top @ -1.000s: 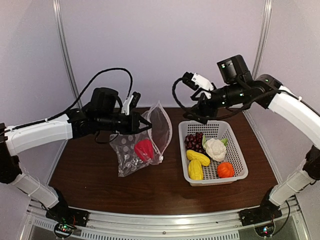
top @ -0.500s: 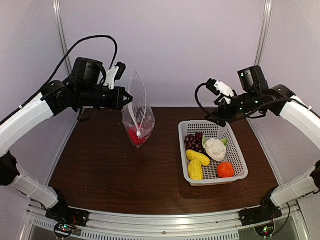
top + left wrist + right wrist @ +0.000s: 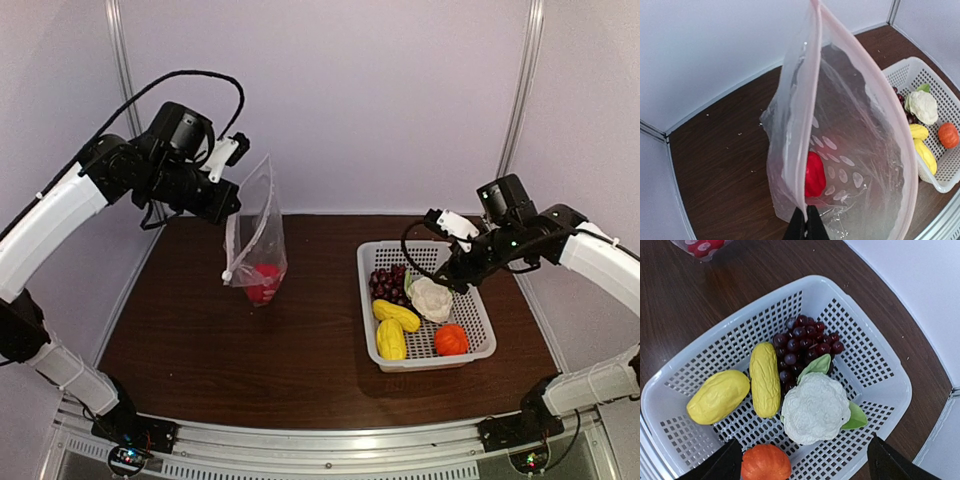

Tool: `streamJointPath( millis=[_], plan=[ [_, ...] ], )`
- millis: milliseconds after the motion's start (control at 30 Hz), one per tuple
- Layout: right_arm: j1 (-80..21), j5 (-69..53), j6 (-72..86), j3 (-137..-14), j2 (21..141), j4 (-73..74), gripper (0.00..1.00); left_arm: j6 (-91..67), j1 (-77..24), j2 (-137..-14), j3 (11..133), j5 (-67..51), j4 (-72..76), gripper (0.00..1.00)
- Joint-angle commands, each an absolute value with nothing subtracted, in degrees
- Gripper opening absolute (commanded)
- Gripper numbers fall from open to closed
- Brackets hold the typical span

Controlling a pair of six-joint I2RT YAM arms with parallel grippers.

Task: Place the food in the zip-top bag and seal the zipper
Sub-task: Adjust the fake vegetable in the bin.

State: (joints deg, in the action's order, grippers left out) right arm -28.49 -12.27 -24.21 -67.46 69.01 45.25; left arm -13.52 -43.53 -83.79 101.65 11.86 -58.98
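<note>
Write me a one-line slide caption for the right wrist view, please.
Open right gripper poised above the white basket holding grapes, cauliflower, two yellow pieces and an orange fruit.

Over table [image 3: 200,340] left half, bag [image 3: 252,225] upright with pepper [image 3: 263,282] in its bottom; well apart to its right, basket [image 3: 432,362] on table holding grapes [image 3: 386,282] at far left, cauliflower [image 3: 431,297] just right of grapes, two banana pieces [image 3: 395,316] side by side at near left, round fruit [image 3: 451,340] at near right beside them.
</note>
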Motion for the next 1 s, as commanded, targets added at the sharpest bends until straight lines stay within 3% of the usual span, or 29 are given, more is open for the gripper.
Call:
streamJointPath(
  millis=[0,400,700,967],
  plan=[
    [-28.1,-7.2,-25.9,-61.5,66.7,47.4,0.87,-9.2,-43.3,-88.3,93.0,-8.4,-55.8,0.00],
    [-28.0,-7.8,-30.7,-56.7,66.8,52.2,0.88,-10.8,-45.2,-101.0,89.4,-35.0,-37.5,0.00],
    [-28.0,-3.7,-35.7,-54.8,67.6,53.4,0.90,-13.0,-45.1,-98.7,82.5,-35.5,-30.9,0.00],
    [-28.0,-3.3,-36.6,-52.3,71.8,50.1,0.90,-12.2,-43.7,-92.3,77.1,-19.8,-28.7,0.00]
  ],
)
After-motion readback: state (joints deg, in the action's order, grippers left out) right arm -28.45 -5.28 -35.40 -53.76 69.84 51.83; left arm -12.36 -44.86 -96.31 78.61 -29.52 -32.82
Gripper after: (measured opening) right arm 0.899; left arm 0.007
